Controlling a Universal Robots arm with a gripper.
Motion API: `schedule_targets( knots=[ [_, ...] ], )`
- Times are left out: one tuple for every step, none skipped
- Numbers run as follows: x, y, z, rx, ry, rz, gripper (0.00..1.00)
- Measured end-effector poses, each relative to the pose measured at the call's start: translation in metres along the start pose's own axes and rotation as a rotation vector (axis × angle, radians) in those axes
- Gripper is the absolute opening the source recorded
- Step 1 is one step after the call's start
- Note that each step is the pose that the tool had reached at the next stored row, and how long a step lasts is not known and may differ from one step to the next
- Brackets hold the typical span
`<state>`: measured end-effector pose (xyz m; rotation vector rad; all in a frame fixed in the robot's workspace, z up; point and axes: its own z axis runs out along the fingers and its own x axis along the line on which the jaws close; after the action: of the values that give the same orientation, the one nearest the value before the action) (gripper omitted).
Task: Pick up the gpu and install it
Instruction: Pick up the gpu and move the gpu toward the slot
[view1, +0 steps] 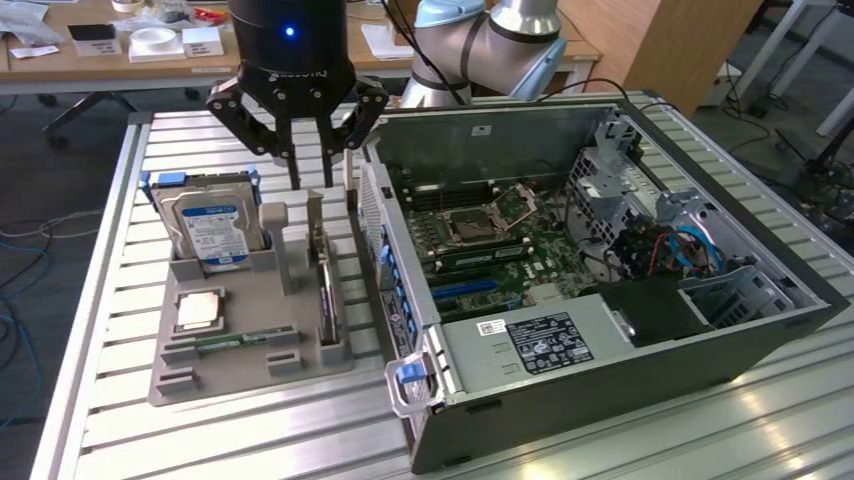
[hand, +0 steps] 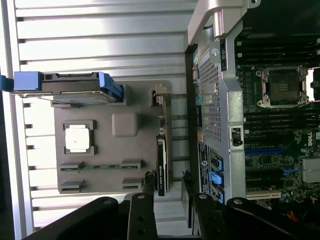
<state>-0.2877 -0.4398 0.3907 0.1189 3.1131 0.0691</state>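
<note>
Hanging spread above the gpu (view1: 324, 290), which stands on edge in the grey holder (view1: 240, 345) at nine o'clock of the computer case (view1: 601, 400), the gripper (view1: 310, 180) should be centred so the card is straddled evenly.

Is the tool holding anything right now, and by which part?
Nothing is held: the tool hangs open above the gpu, which stands on edge in its grey holder.

Light: bright, even, from overhead | Glare: pale streaks flaring on the ribbed silvery aluminium table (view1: 754, 405); pale square chip (hand: 77, 138) washed out white | Shadows: soft, dim inside the open black computer case (view1: 641, 365)
</note>
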Motion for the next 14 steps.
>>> schedule_targets(
  knots=[
    [0.000, 0.0000, 0.0000, 0.0000, 0.0000, 0.000, 0.36],
    [0.000, 0.0000, 0.0002, 0.0001, 0.0001, 0.000, 0.36],
    [0.000, -0.0001, 0.0011, -0.0001, 0.0000, 0.000, 0.36],
    [0.000, -0.0001, 0.0026, -0.0001, -0.0001, 0.000, 0.36],
    [0.000, -0.0002, 0.0043, 0.0000, 0.0000, 0.000, 0.36],
    [0.000, -0.0003, 0.0061, 0.0000, 0.0001, 0.000, 0.36],
    [0.000, -0.0003, 0.0079, -0.0001, 0.0000, 0.000, 0.36],
    [0.000, -0.0005, 0.0099, -0.0001, 0.0000, 0.000, 0.36],
    [0.000, -0.0005, 0.0117, -0.0001, -0.0001, 0.000, 0.36],
    [0.000, -0.0006, 0.0135, -0.0001, -0.0001, 0.000, 0.36],
    [0.000, -0.0007, 0.0153, 0.0000, 0.0000, 0.000, 0.36],
    [0.000, -0.0008, 0.0171, 0.0000, 0.0000, 0.000, 0.36],
    [0.000, -0.0009, 0.0189, -0.0001, -0.0001, 0.000, 0.36],
    [0.001, -0.0009, 0.0206, 0.0000, 0.0000, 0.000, 0.36]
  ],
)
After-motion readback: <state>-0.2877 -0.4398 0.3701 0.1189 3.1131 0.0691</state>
